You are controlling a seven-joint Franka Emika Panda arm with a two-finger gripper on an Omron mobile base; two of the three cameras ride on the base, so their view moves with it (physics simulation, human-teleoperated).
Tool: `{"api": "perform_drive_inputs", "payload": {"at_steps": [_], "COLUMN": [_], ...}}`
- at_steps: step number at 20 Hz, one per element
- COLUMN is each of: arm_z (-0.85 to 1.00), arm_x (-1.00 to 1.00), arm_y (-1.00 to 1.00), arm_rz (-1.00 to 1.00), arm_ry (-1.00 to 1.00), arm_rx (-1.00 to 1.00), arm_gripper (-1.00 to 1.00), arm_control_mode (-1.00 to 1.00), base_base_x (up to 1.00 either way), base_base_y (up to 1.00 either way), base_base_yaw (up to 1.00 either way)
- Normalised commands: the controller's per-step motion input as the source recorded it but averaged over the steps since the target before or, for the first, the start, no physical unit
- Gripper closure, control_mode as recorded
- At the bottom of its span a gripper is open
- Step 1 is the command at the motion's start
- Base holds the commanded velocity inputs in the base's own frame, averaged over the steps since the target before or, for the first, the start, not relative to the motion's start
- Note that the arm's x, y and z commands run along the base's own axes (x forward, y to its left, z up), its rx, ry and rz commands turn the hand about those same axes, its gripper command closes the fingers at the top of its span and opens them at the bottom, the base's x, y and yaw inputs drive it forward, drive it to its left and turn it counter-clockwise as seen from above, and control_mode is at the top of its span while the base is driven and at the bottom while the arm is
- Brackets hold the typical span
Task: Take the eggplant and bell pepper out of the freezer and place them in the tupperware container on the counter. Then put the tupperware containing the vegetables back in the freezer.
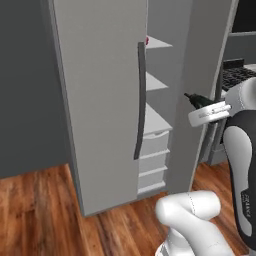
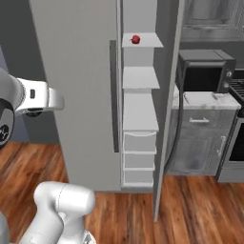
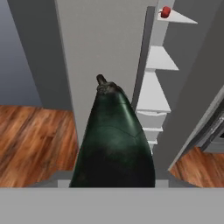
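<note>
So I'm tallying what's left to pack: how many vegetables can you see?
2. The eggplant is held in the gripper outside the freezer; the bell pepper sits on its top shelf. Others may be hidden.

Bell pepper [image 2: 136, 39] on top freezer [image 2: 76, 71] shelf (eggplant [image 3: 113, 140] outside, in claw [image 1: 196, 102]).

2 base views flanking freezer [image 1: 100, 100]

bell pepper [image 2: 136, 39] on top freezer shelf [image 2: 147, 42]
</note>
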Motion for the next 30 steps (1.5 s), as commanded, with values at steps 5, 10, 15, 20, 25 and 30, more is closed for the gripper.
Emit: {"api": "perform_drive_inputs", "payload": {"at_steps": [5, 10, 15, 20, 25, 30], "arm_z": [0.0, 0.0, 0.0, 0.0, 0.0, 0.0], "arm_x": [0.0, 0.0, 0.0, 0.0, 0.0, 0.0], "arm_y": [0.0, 0.0, 0.0, 0.0, 0.0, 0.0], "arm_rz": [0.0, 0.0, 0.0, 0.0, 0.0, 0.0], "arm_ry": [0.0, 0.0, 0.0, 0.0, 0.0, 0.0], "arm_rx": [0.0, 0.0, 0.0, 0.0, 0.0, 0.0], "arm_gripper": [1.0, 1.0, 1.0, 1.0, 1.0, 1.0], "arm_control_mode": [1.0, 1.0, 1.0, 1.0, 1.0, 1.0], "base_base_x": [-0.33, 0.0, 0.0, 0.0, 0.0, 0.0], "base_base_y": [-0.21, -0.57, -0.9, -0.84, -0.83, -0.78], "base_base_yaw": [-0.13, 0.01, 0.03, 0.08, 0.14, 0.13]}}
